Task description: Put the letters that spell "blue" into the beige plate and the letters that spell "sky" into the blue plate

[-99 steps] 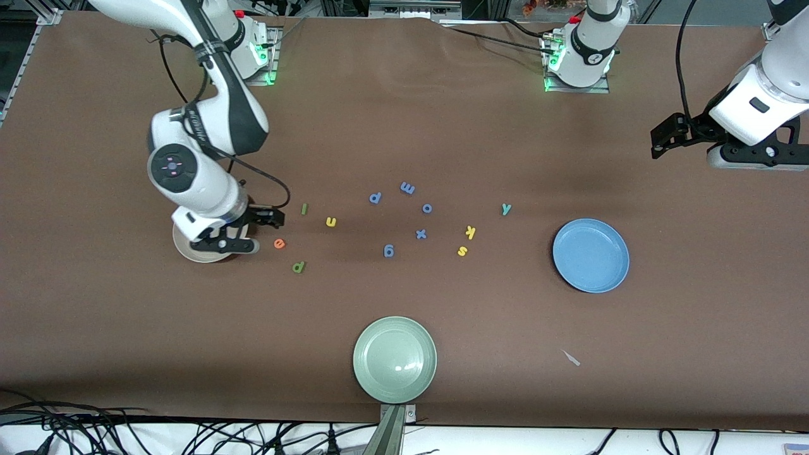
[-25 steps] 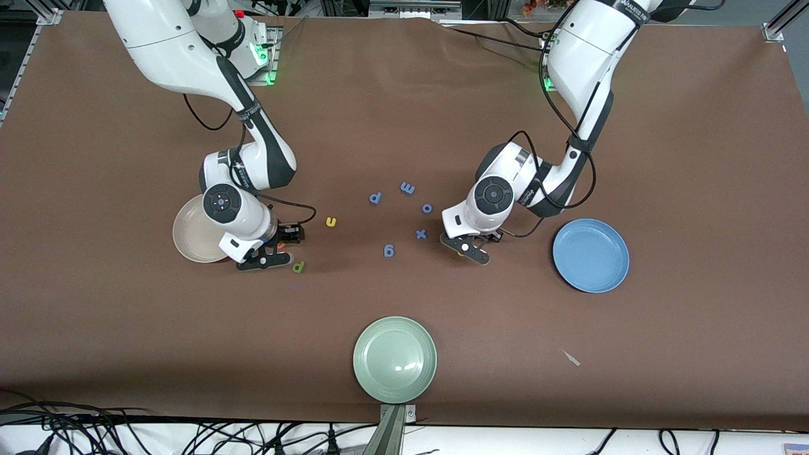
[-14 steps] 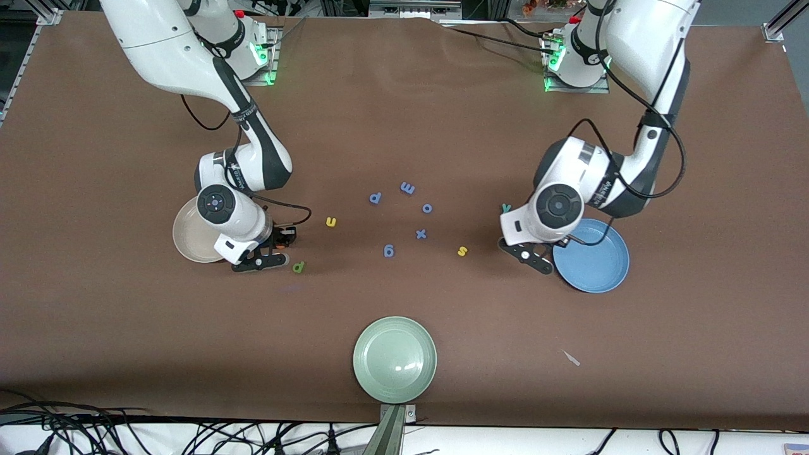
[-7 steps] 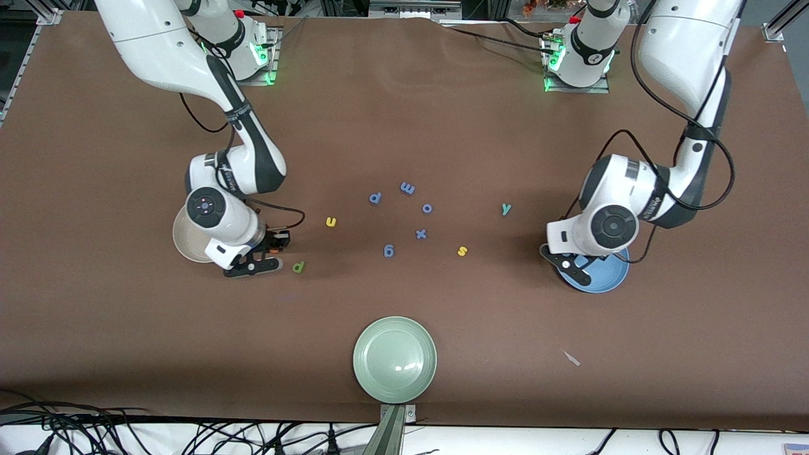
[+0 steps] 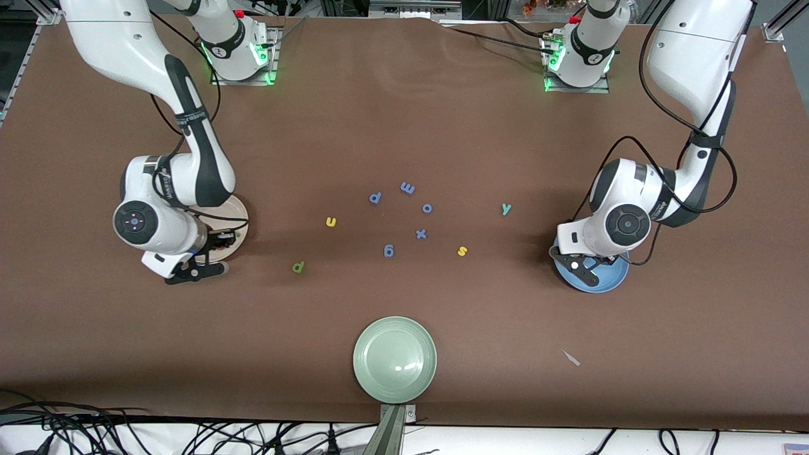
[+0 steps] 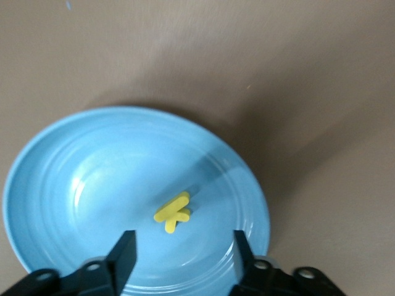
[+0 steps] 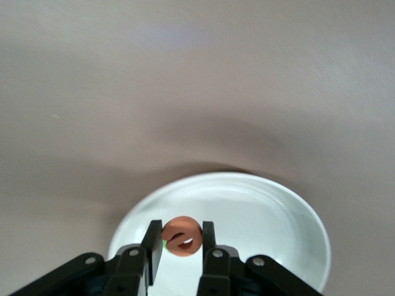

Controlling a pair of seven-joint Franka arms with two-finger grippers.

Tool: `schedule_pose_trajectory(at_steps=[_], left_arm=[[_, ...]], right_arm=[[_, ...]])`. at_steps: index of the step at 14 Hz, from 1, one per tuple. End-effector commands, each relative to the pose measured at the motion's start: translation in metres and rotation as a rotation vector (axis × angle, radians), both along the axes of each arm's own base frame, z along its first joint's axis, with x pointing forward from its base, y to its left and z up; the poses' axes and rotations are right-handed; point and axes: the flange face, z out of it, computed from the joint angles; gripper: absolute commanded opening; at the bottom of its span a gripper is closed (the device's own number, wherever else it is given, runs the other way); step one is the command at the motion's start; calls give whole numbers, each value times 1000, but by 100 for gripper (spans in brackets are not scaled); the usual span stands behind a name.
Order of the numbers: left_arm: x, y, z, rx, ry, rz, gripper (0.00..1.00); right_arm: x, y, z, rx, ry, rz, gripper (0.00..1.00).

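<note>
front view: the right claw (image 5: 201, 258) hangs over the round cream-beige plate (image 5: 238, 218), the left claw (image 5: 591, 264) over the round sky-blue plate (image 5: 610, 280). left wrist view: fingers apart, the yellow foam k (image 6: 173, 211) lies in the sky-blue plate. right wrist view: fingers clamped on the orange foam e (image 7: 181, 234) above the cream-beige plate.

A matt brown table covering (image 5: 404, 114) that looks like cloth or paper spreads under everything, slightly wrinkled along its edge by the arm bases. The blue plate (image 6: 49, 166) has a smooth, glossy finish with soft reflections and faint concentric rings. The beige plate (image 7: 296, 216) looks equally smooth and shiny. The pale green plate (image 5: 394, 359) shows a bright glint. The yellow k (image 6: 173, 211) and orange e (image 7: 181, 234) look matt, like foam. The arms' shells (image 5: 692, 44) are glossy white plastic.
</note>
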Motion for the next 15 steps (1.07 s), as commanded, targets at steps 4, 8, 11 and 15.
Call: schedule_pose_trajectory(at_steps=[4, 8, 11, 15], left_arm=[[-22, -79, 39, 2, 6, 80, 100], [-34, -139, 39, -5, -38, 301, 100], [2, -165, 49, -93, -77, 388, 100], [-6, -236, 14, -134, -95, 259, 100]], right_arm=[[2, 15, 9, 12, -19, -107, 100], [12, 65, 10, 29, -59, -222, 100], [18, 108, 5, 43, -73, -338, 100], [18, 148, -26, 75, -109, -443, 100]])
